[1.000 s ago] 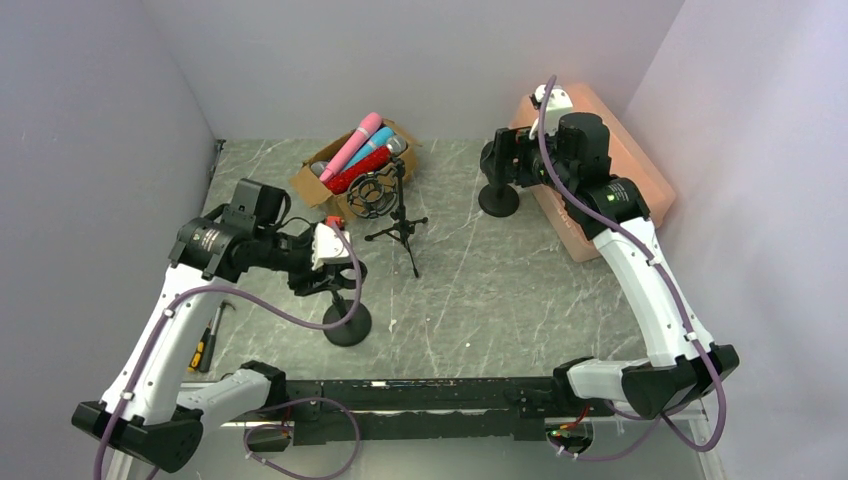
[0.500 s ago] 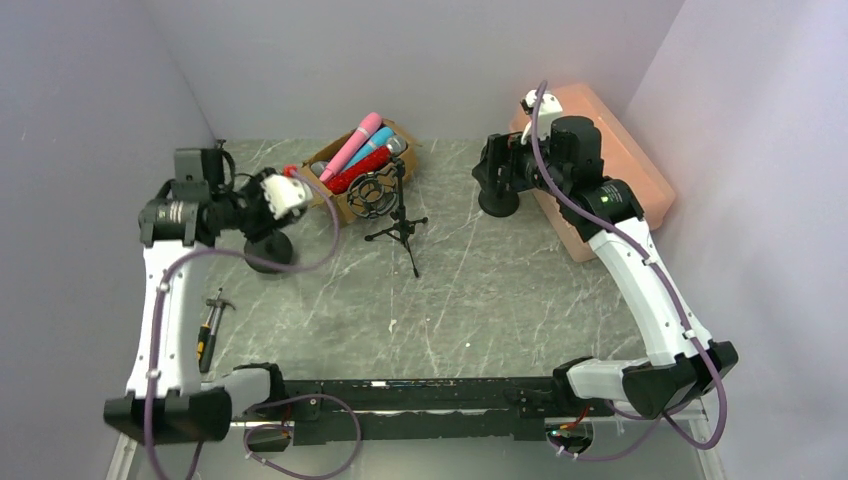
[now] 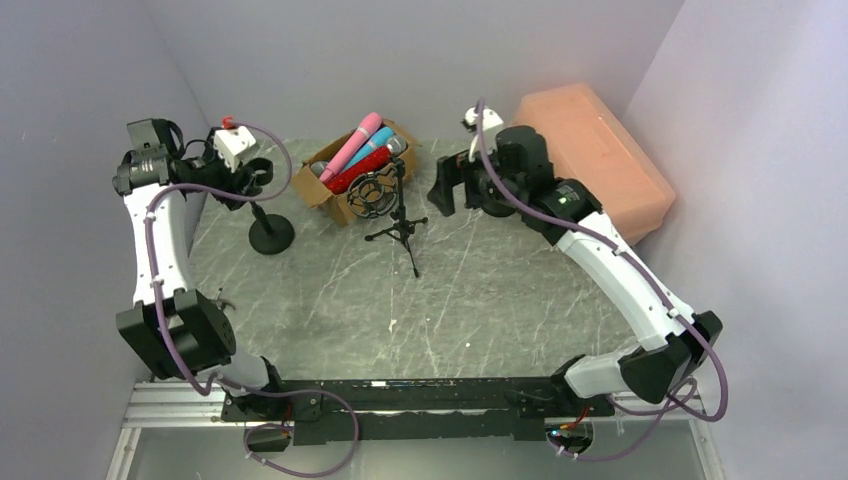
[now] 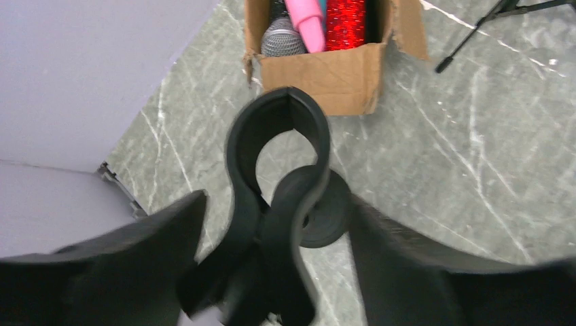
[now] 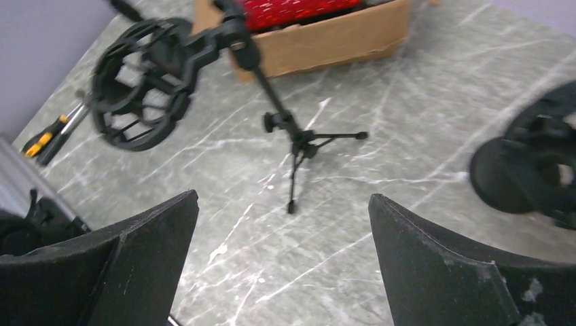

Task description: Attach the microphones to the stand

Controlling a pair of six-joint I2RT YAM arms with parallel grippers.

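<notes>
Pink (image 3: 352, 143), blue (image 3: 373, 148) and red glitter (image 3: 350, 176) microphones lie in a cardboard box (image 3: 335, 205); the left wrist view shows the pink (image 4: 309, 17) and red (image 4: 345, 24) ones with a grey mesh head (image 4: 282, 42). A round-base stand (image 3: 270, 237) stands at the back left. Its black clip (image 4: 272, 251) sits between the fingers of my left gripper (image 3: 250, 172) (image 4: 275, 204), which is open with floor showing on both sides of the clip. My right gripper (image 3: 443, 188) (image 5: 283, 198) hangs open and empty above the table.
A tripod stand (image 3: 400, 215) (image 5: 295, 136) carrying a shock mount (image 3: 372, 193) (image 5: 139, 92) stands in front of the box. Another round-base stand (image 5: 523, 170) is at the right. An orange bin (image 3: 595, 150) sits at the back right; a screwdriver (image 5: 42, 138) lies near the left wall.
My left arm carried the round-base stand from the front middle to the back left, and its jaws have spread. My right arm swung left, away from the orange bin.
</notes>
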